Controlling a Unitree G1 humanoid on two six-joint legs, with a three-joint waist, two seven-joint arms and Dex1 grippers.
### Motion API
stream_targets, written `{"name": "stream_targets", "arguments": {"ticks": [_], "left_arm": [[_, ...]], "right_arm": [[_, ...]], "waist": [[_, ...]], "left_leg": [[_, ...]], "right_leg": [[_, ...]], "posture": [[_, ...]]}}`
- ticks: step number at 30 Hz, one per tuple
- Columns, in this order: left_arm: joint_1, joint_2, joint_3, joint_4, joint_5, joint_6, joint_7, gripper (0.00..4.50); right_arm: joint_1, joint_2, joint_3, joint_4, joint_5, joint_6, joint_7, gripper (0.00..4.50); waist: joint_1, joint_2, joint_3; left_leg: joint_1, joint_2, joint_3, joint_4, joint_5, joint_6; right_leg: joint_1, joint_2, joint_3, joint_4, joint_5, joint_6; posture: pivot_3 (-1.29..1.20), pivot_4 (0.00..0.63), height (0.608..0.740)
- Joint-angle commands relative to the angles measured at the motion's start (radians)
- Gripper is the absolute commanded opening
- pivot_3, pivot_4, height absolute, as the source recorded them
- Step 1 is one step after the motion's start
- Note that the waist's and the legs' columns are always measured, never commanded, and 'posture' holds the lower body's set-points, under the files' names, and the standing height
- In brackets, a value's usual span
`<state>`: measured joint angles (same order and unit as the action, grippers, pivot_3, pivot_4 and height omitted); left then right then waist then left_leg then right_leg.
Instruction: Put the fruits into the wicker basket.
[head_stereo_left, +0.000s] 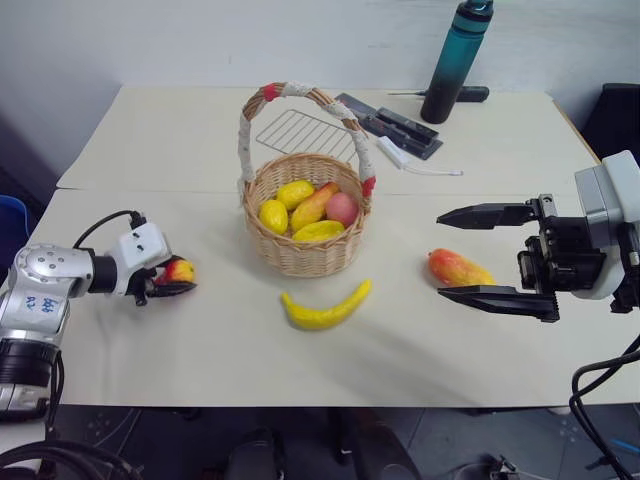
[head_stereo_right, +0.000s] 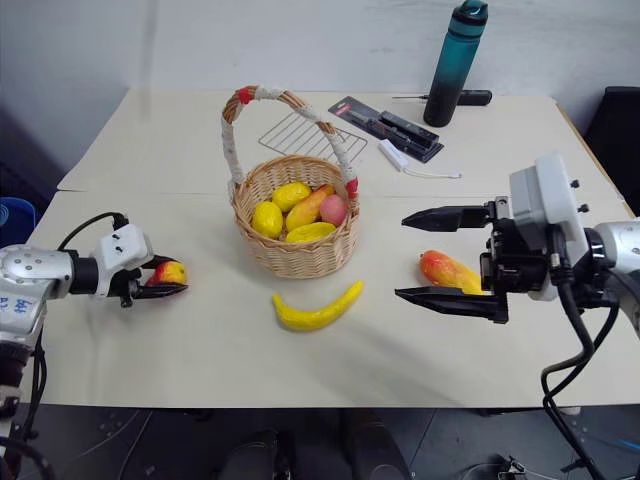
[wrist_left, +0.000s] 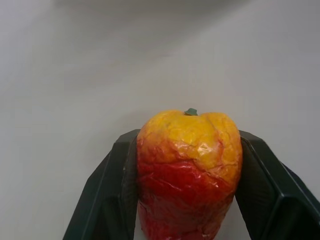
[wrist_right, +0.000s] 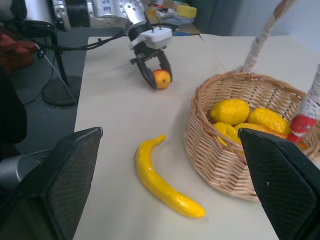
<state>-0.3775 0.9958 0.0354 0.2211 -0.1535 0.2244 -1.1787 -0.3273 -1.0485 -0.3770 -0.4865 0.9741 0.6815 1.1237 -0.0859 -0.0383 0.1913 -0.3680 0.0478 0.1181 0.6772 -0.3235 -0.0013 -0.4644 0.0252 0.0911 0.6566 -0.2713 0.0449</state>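
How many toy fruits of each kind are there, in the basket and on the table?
Lemons in the wicker basket: 3
Peach: 1
Mangoes: 2
Banana: 1
Apple, in the left gripper: 1
Total: 8

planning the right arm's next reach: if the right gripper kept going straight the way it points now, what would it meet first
Likely the wicker basket. The open right gripper points across the table toward it, and in the right wrist view the basket's near wall lies between the fingers, with the banana lower. Depth is unclear, so it might pass above.
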Motion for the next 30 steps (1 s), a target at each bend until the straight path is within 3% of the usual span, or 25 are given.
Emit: {"name": "stream_targets", "arguments": {"ticks": [1,3,6,8,11,15,18,25,30], "left_arm": [[0.055,0.068,0.081,-0.25,-0.145,0.138,-0.093,2.16],[-0.004,0.053,0.103,-0.377,-0.217,0.196,-0.064,2.16],[-0.276,-0.048,0.063,-0.463,-0.305,0.439,0.09,2.16],[-0.443,-0.133,-0.008,-0.439,-0.258,0.501,0.183,2.16],[-0.611,-0.263,-0.158,-0.284,-0.08,0.445,0.317,2.16],[-0.674,-0.396,-0.247,-0.136,-0.012,0.388,0.352,2.16],[-0.68,-0.443,-0.265,-0.064,0.011,0.363,0.354,2.16],[-0.677,-0.473,-0.204,-0.022,-0.026,0.391,0.344,4.4],[-0.643,-0.409,-0.05,-0.17,-0.213,0.494,0.225,4.45]], "right_arm": [[0.037,-0.006,-0.086,-0.024,0.03,0.006,-0.006,4.5],[0.076,0.003,-0.102,-0.029,0.016,-0.009,0.003,4.5],[0.111,0.012,-0.109,-0.039,0.011,-0.022,0.005,4.5],[0.123,0.021,-0.106,-0.042,0.013,-0.03,0.002,4.5],[0.121,0.035,-0.091,-0.036,0.002,-0.044,-0.005,4.5],[0.102,0.04,-0.077,-0.017,-0.008,-0.053,-0.02,4.5],[0.099,0.044,-0.073,-0.008,-0.014,-0.057,-0.023,4.5],[0.097,0.038,-0.047,-0.025,-0.031,-0.057,-0.042,4.5],[0.076,0.066,0.085,-0.056,-0.105,-0.094,-0.049,4.5]], "waist": [[0.003,0.0,0.0],[0.009,-0.001,0.0],[0.038,-0.003,0.001],[0.051,-0.003,0.0],[0.053,-0.001,-0.001],[0.04,-0.001,-0.001],[0.03,-0.001,0.0],[0.03,-0.001,0.0],[0.024,-0.001,0.0]], "left_leg": [[0.0,0.0,0.0,0.0,0.0,0.0],[0.0,0.0,-0.002,0.002,0.0,0.0],[-0.001,-0.002,-0.004,0.005,0.0,0.001],[-0.002,-0.004,-0.006,0.006,0.002,0.003],[0.003,-0.007,-0.005,0.006,0.001,0.005],[0.008,-0.006,-0.003,0.004,0.001,0.006],[0.007,-0.004,-0.003,0.004,0.001,0.005],[-0.002,-0.004,-0.003,0.005,0.003,0.002],[-0.002,-0.003,-0.003,0.005,0.003,0.002]], "right_leg": [[0.0,0.0,0.0,0.0,0.0,0.0],[0.001,0.0,-0.001,0.0,0.0,0.0],[0.003,0.0,-0.002,-0.001,0.001,0.001],[0.006,0.0,-0.001,-0.003,0.003,0.006],[0.011,0.0,0.001,-0.004,0.005,0.009],[0.015,0.0,0.004,-0.006,0.004,0.01],[0.014,0.001,0.003,-0.005,0.004,0.008],[0.003,0.001,0.004,-0.001,0.003,0.008],[0.003,0.001,0.004,-0.001,0.003,0.008]], "posture": [[0.0,0.15,0.74],[0.0,0.15,0.74],[0.0,0.15,0.74],[0.0,0.15,0.74],[0.0,0.15,0.74],[0.0,0.15,0.74],[0.0,0.15,0.74],[0.0,0.15,0.74],[0.0,0.15,0.74]]}}
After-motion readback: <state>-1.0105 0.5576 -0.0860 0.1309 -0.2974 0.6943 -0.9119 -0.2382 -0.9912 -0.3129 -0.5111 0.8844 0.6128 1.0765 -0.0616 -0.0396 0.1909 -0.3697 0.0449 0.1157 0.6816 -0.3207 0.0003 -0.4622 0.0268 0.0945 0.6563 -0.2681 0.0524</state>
